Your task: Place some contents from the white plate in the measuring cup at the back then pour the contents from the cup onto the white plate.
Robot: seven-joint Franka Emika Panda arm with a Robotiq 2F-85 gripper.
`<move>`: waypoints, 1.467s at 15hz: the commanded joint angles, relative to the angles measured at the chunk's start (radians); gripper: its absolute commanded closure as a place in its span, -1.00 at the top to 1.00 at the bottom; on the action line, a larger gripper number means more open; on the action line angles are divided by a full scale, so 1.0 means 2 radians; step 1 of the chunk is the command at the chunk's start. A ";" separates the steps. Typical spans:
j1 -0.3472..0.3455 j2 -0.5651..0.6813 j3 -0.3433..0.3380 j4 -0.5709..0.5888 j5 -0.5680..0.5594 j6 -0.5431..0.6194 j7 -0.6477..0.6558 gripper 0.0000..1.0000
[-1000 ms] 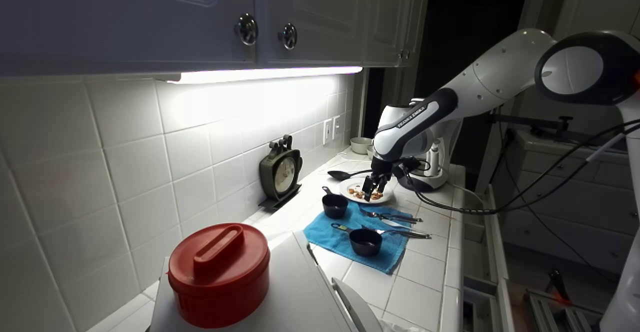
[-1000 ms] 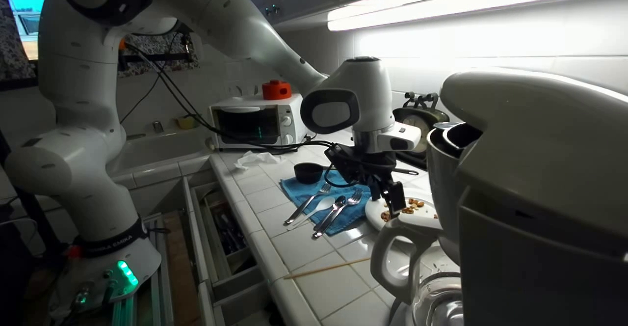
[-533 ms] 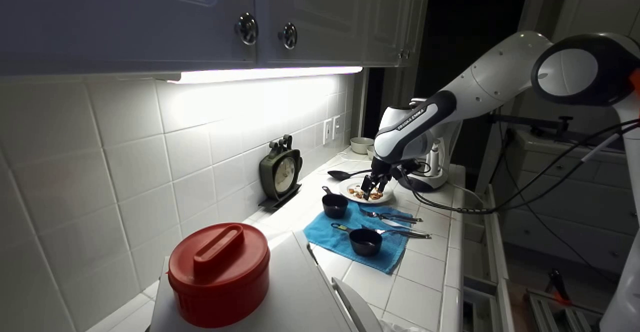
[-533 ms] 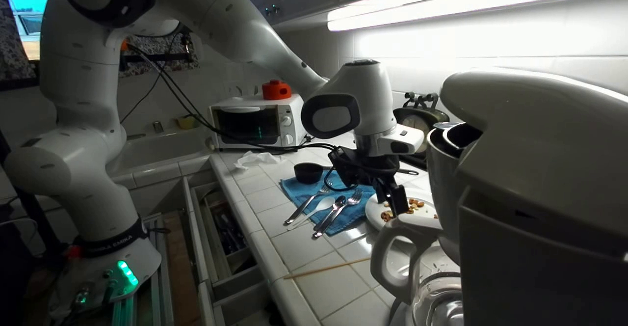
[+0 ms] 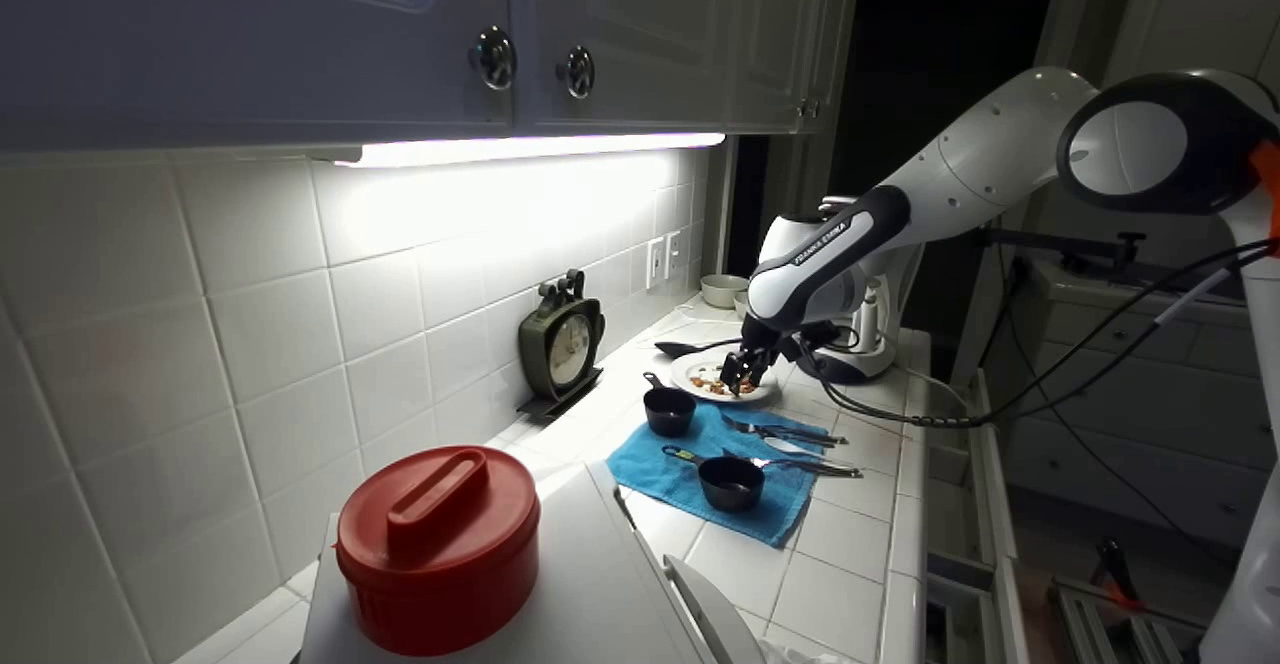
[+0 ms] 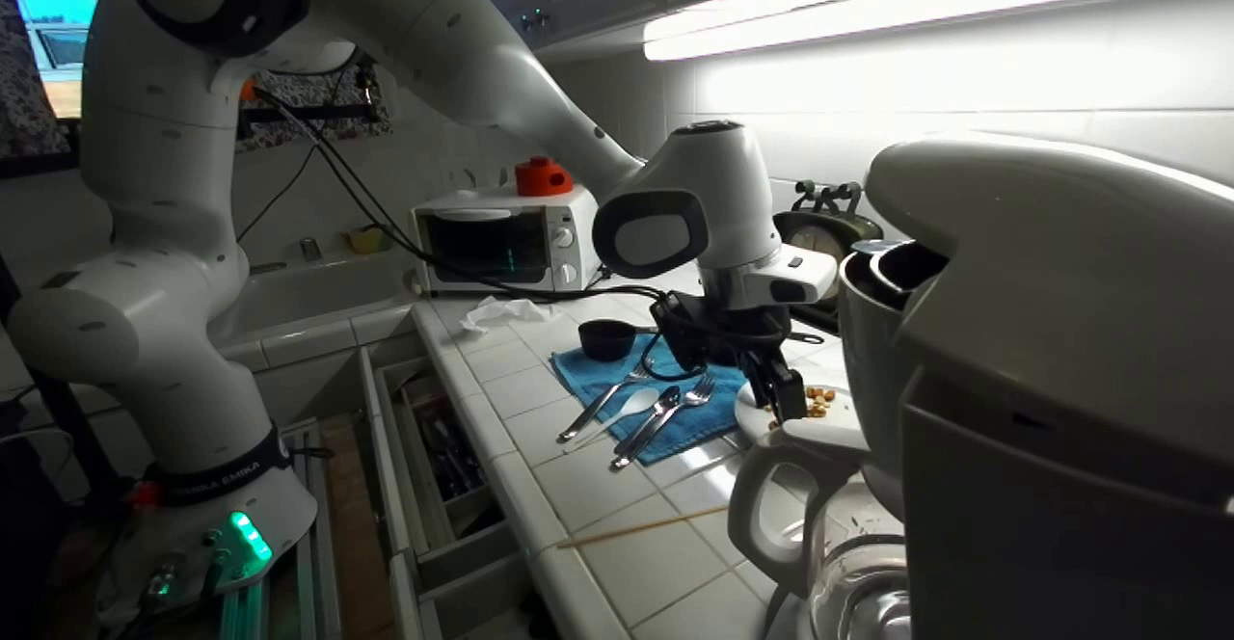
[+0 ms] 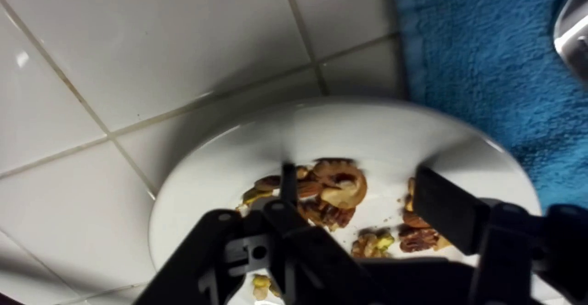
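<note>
While the pincer (image 7: 360, 185) hangs over the white plate (image 7: 363, 132) with its jaws spread, we see nuts (image 7: 344, 194) lying between them but none pinched; contact with a nut or the plate, we can't tell. We judge this the pick-up step, early on: every nut we make out sits on the plate, so no transfer shows done. Next out, we have the measuring cup (image 5: 669, 414), upright near the plate, at the edge of the blue towel (image 5: 638, 459); its inside is too dark to call. Farther, we find the larger dark cup (image 5: 732, 484) upright on the towel, likely unneeded. Remaining, we reckon: pinch, lift, drop into the measuring cup, then pour onto the plate.
</note>
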 commanded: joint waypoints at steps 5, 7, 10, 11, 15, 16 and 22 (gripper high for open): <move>-0.009 0.006 0.008 -0.004 0.007 0.025 0.001 -0.83; -0.012 0.006 0.010 -0.003 0.009 0.027 -0.001 -0.97; -0.016 0.000 0.015 -0.005 0.014 0.027 -0.006 -0.89; -0.019 -0.005 0.019 -0.007 0.018 0.025 -0.011 -0.90; -0.025 -0.036 0.040 -0.018 0.037 0.015 -0.036 -0.90; -0.025 -0.044 0.045 -0.020 0.042 0.013 -0.044 -0.90; -0.015 -0.072 0.074 -0.012 0.071 -0.003 -0.096 -0.90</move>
